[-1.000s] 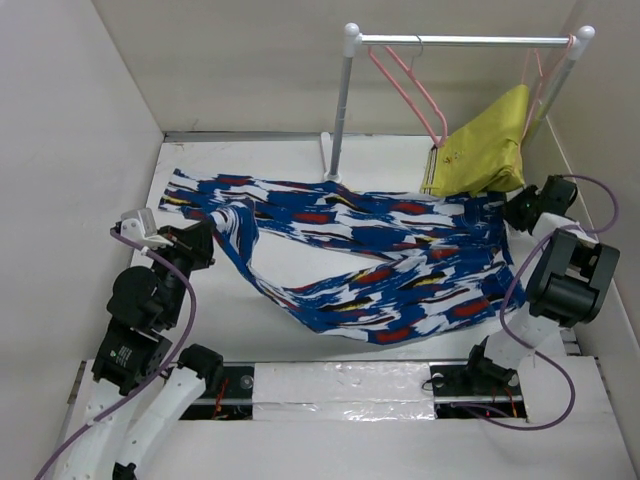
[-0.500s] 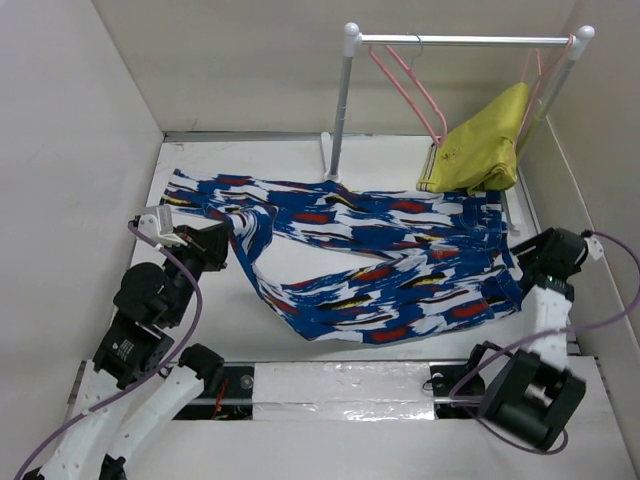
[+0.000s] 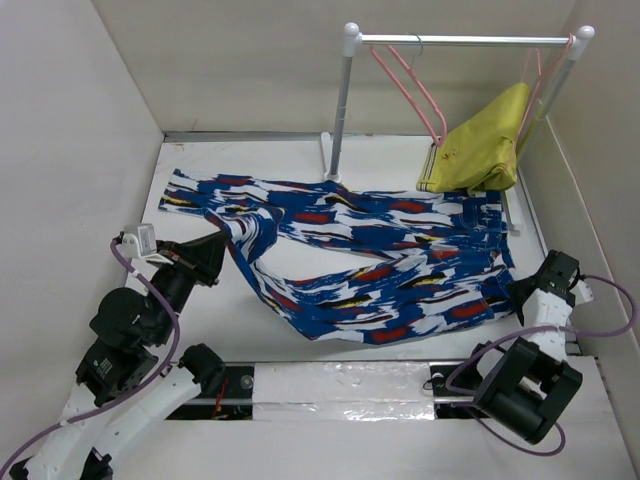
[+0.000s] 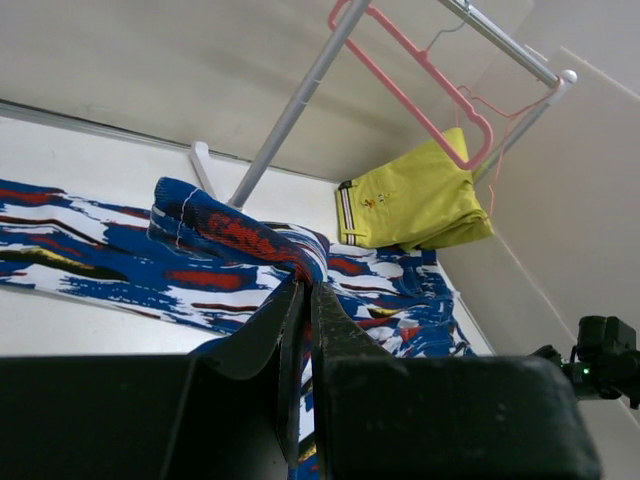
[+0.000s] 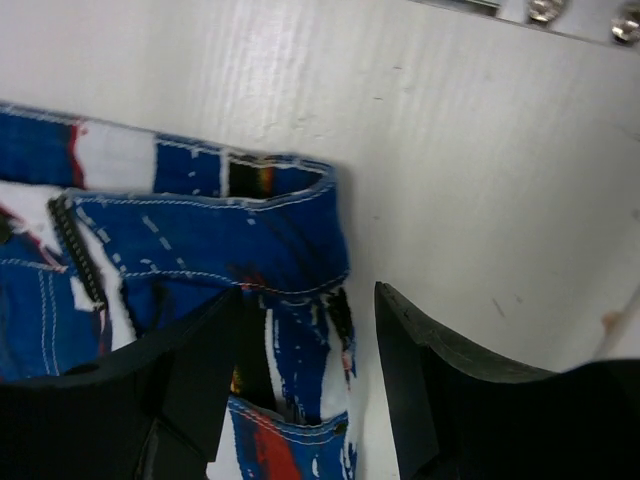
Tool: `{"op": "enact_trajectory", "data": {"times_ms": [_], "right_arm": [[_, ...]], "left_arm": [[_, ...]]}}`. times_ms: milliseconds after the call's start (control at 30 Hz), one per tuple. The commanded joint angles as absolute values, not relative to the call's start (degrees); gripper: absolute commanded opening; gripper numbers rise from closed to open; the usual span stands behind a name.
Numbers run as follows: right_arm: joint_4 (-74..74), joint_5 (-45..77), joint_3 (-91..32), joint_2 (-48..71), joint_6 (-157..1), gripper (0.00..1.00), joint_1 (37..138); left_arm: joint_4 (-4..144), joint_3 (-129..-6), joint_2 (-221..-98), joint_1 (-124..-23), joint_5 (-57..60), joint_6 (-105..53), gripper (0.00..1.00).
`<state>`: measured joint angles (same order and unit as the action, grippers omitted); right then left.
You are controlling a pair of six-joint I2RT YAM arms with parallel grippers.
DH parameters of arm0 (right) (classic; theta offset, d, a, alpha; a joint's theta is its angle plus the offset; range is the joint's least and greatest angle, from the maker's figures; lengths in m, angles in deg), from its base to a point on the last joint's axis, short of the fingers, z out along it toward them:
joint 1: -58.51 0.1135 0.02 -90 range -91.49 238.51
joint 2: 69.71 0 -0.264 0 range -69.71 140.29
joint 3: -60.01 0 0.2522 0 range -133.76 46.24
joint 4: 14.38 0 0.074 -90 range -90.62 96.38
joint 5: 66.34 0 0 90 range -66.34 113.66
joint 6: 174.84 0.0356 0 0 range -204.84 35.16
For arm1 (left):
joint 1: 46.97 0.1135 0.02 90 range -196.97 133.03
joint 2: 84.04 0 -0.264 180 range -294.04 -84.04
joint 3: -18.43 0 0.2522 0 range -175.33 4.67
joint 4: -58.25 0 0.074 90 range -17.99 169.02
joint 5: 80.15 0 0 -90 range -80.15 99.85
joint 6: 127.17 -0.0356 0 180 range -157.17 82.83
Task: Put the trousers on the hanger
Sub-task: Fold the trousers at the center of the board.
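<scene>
Trousers (image 3: 380,270) limp, light; leg fold clamped by left end effector (image 3: 215,250). Right end effector (image 3: 520,292), lower right, jaws apart; waistband (image 5: 200,240) judged best gripped.

White table (image 3: 262,160) with the blue patterned trousers (image 3: 400,270) spread across it and the rail stand (image 3: 333,165) upright behind.

You are looking at one pair of trousers (image 3: 400,270), two pink hangers (image 3: 437,130), one yellow-green garment (image 3: 485,145) and one rack (image 3: 470,41).
</scene>
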<state>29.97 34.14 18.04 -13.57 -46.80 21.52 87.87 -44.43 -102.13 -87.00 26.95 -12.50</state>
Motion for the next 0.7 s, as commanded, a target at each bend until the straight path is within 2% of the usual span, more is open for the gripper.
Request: {"op": "enact_trajectory", "data": {"times_ms": [0, 33, 167, 300, 500, 567, 600, 667], "right_arm": [[34.7, 39.8, 13.4, -13.1, -42.1, 0.63, 20.5], [34.9, 40.6, 13.4, -12.8, -41.4, 0.65, 20.5], [35.1, 42.9, 12.4, -7.3, -37.8, 0.51, 24.9], [34.5, 43.4, 9.6, 0.0, -36.9, 0.49, 26.0], [32.2, 43.9, 9.0, 2.2, -34.8, 0.44, 27.8], [32.5, 43.7, 7.9, 3.5, -35.0, 0.34, 27.8], [32.4, 43.7, 7.9, 3.6, -35.1, 0.19, 27.8], [31.9, 44.9, 8.8, 2.1, -35.8, 0.04, 28.5]], "left_arm": [[83.6, -45.9, -102.1, -89.8, 30.0, -13.6, 0.00], [83.8, -45.9, -102.1, -91.1, 30.5, -13.7, 0.00], [84.1, -45.3, -100.8, -91.1, 31.0, -13.7, 0.00], [84.5, -45.3, -99.0, -91.1, 32.1, -13.6, 0.00], [85.0, -45.3, -99.6, -90.0, 32.4, -13.5, 0.00], [85.3, -45.3, -99.7, -89.9, 33.0, -13.5, 0.00], [85.4, -45.3, -99.7, -89.3, 33.1, -13.4, 0.00], [85.5, -45.4, -99.7, -89.3, 34.1, -13.4, 0.00]]}}
